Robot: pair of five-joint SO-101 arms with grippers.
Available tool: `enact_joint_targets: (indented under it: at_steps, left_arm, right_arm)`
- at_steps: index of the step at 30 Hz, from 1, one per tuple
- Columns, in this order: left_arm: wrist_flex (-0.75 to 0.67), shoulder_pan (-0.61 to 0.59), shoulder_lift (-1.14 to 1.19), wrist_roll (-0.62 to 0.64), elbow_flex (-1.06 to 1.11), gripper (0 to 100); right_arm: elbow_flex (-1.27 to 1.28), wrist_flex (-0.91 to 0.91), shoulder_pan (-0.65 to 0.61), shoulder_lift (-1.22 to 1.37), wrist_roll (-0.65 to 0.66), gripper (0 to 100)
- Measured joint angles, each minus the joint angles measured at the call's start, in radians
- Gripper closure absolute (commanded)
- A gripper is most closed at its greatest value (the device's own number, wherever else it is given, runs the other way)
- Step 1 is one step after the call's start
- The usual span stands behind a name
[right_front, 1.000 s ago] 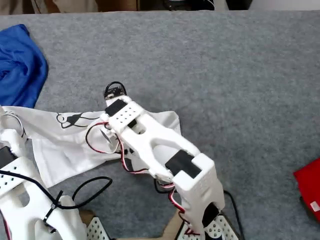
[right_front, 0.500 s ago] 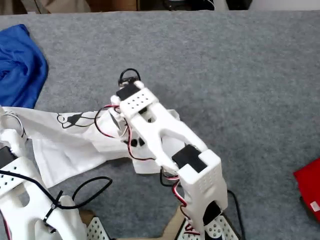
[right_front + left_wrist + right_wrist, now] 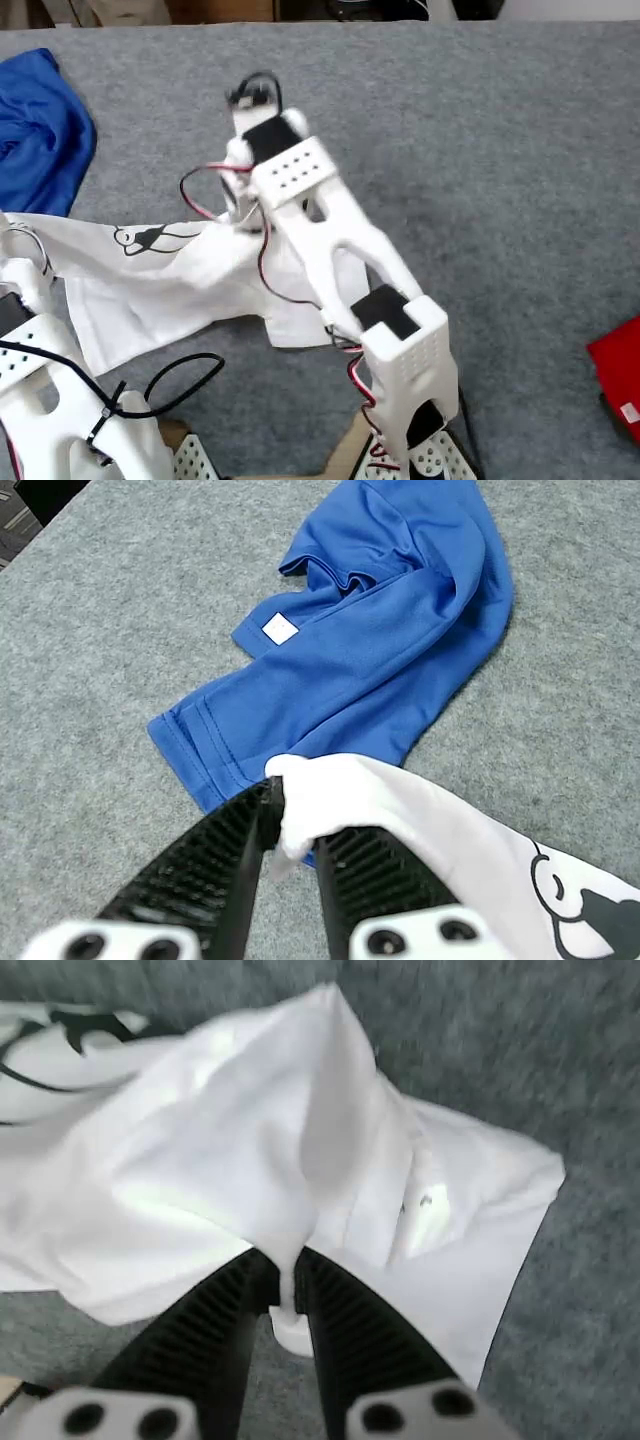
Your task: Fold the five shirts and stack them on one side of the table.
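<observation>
Left gripper (image 3: 295,815) pinches a corner of the white shirt (image 3: 140,290), just beside the blue shirt (image 3: 40,130). Right gripper (image 3: 285,1265) pinches a raised mid-fold. Grey table (image 3: 480,140) lies open beyond; red item (image 3: 622,378) at its edge.

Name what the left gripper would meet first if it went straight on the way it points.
Probably the blue shirt, lying just beyond the white shirt corner pinched in the left gripper.

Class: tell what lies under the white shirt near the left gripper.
The hem of the blue shirt passes beneath the pinched corner of the white shirt; how far it reaches is covered.
</observation>
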Motion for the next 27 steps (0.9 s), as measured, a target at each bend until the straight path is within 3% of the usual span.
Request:
enact_joint_targets:
  at_steps: [8,16,21,27]
  left_arm:
    - [-0.107,0.097,0.000,0.000,-0.012,98]
    - [0.021,0.281,-0.003,0.014,-0.229,98]
    - [0.146,0.387,-0.044,0.187,-0.440,98]
    - [0.169,0.448,-0.054,0.308,-0.571,98]
  right_arm:
    - [-0.519,0.005,0.126,0.000,0.118,99.4]
    - [-0.961,0.008,0.279,0.000,0.149,99.4]
    - [-1.002,0.008,0.374,-0.101,0.149,99.4]
    - [-1.003,0.005,0.459,-0.308,0.167,99.4]
